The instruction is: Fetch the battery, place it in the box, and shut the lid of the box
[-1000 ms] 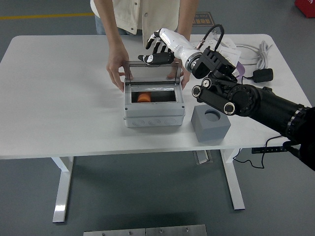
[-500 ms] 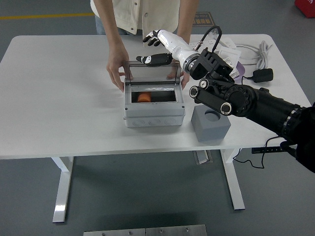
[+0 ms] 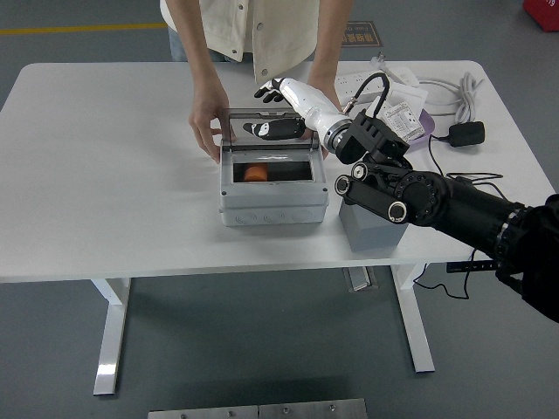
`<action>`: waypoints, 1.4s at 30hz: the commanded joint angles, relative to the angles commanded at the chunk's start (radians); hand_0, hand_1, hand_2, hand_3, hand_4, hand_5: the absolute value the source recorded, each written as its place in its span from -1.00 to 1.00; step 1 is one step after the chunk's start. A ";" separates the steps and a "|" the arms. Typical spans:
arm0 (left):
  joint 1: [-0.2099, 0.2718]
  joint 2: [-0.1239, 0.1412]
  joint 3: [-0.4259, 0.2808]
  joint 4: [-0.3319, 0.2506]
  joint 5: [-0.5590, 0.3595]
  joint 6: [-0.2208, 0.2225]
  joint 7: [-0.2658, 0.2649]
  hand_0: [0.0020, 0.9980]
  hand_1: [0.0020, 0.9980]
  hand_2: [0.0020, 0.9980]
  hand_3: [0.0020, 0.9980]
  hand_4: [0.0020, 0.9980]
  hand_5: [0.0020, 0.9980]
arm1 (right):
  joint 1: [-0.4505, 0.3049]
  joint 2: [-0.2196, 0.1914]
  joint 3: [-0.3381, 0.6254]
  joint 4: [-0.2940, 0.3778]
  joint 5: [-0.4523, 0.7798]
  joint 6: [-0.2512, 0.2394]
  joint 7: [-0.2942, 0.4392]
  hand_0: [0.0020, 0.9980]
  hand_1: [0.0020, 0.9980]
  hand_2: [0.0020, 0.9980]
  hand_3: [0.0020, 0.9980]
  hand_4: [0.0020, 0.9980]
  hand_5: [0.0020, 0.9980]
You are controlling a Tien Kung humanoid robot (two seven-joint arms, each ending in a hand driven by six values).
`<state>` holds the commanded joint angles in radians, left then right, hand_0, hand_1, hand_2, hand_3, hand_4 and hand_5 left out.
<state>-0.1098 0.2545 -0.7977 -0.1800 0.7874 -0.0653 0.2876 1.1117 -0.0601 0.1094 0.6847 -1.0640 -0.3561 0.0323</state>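
Fingers of the right hand: spread loosely, holding nothing; dark tips are in the air beyond the top edge of the raised lid, only the thumb overlapping its window in view. White wrist runs back to a black arm entering from the right.

Lid: clear, tilted up on the far side of the box, partly open.

Box: grey, near bench centre, mouth open.

Battery: orange, lying inside the box toward its left side, seen through the opening.

Person's hands: one rests on the bench against the box's far left corner; the other sits at the far right corner, mostly hidden behind the robot's wrist. Torso in a light vest stands at the far edge.

Block: grey, just right of the box, largely covered by the arm.

Far right of bench: power strip, white cable, black adapter, packet, all well apart from the box.
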 joint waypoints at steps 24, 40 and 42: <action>0.017 -0.010 -0.002 0.000 -0.016 0.003 -0.003 0.50 0.67 0.57 0.66 -0.05 -1.00 | -0.029 -0.056 0.038 0.178 -0.221 0.049 -0.092 0.59 0.43 0.44 0.49 0.66 -0.08; 0.025 -0.012 -0.001 0.000 -0.023 0.005 -0.004 0.50 0.67 0.57 0.66 -0.05 -1.00 | -0.051 -0.096 0.078 0.283 -0.312 0.114 -0.154 0.53 0.40 0.42 0.48 0.65 -0.08; 0.026 -0.013 -0.001 0.000 -0.023 0.005 -0.003 0.50 0.67 0.57 0.66 -0.05 -1.00 | -0.052 -0.098 0.081 0.295 -0.322 0.137 -0.169 0.53 0.40 0.42 0.48 0.65 -0.08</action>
<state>-0.0833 0.2419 -0.7989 -0.1800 0.7647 -0.0607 0.2844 1.0595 -0.1581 0.1901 0.9801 -1.3862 -0.2194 -0.1365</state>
